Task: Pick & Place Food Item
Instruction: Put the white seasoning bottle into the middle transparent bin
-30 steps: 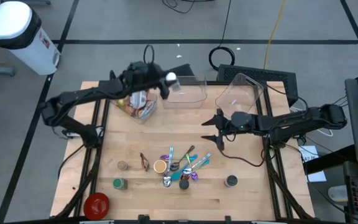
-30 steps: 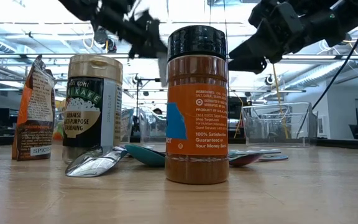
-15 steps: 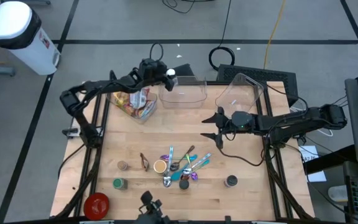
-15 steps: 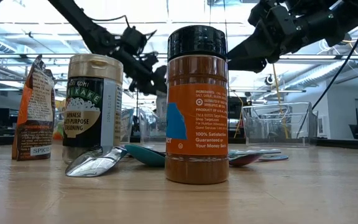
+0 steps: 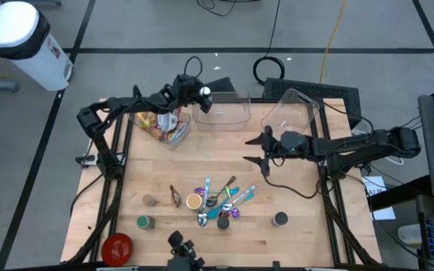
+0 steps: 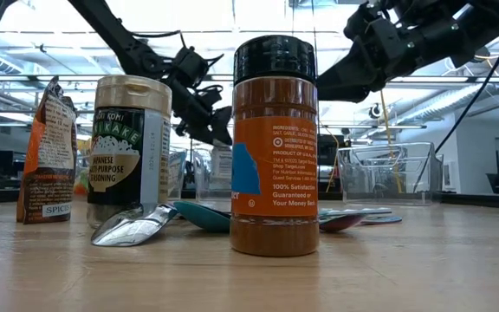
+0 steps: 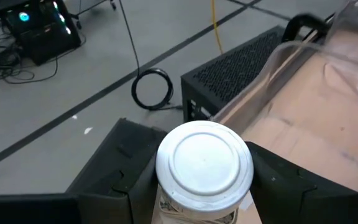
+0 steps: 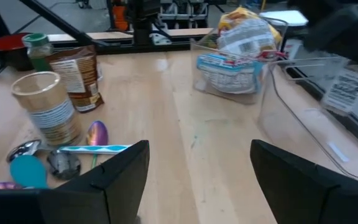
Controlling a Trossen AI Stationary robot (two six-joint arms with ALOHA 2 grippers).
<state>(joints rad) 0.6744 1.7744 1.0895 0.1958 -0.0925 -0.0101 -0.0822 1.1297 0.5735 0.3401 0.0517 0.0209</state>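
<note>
A jar with a white round lid sits between the fingers of my left gripper, which is shut on it at the far left, by the left end of an empty clear bin. Just to the left of that bin, a second clear bin holds several food packets. My right gripper hovers open above the middle right of the table with nothing between its fingers. My left gripper pinches the jar between its two fingers, on opposite sides of its body just under the white lid. The fingers come from the table's left, slanting down. The jar stands about upright, lid up. The jar and fingers hide its base.
A third clear bin leans tilted at the far right. Several spoons lie near the table's middle front. An orange spice bottle, a seasoning jar, a spice packet and a red bowl stand near the front.
My left gripper has sunk with the jar by the empty clear bin's left end and has tipped further downward, staying shut on it. Most of that drop came early in the second; since then it has barely moved.
</note>
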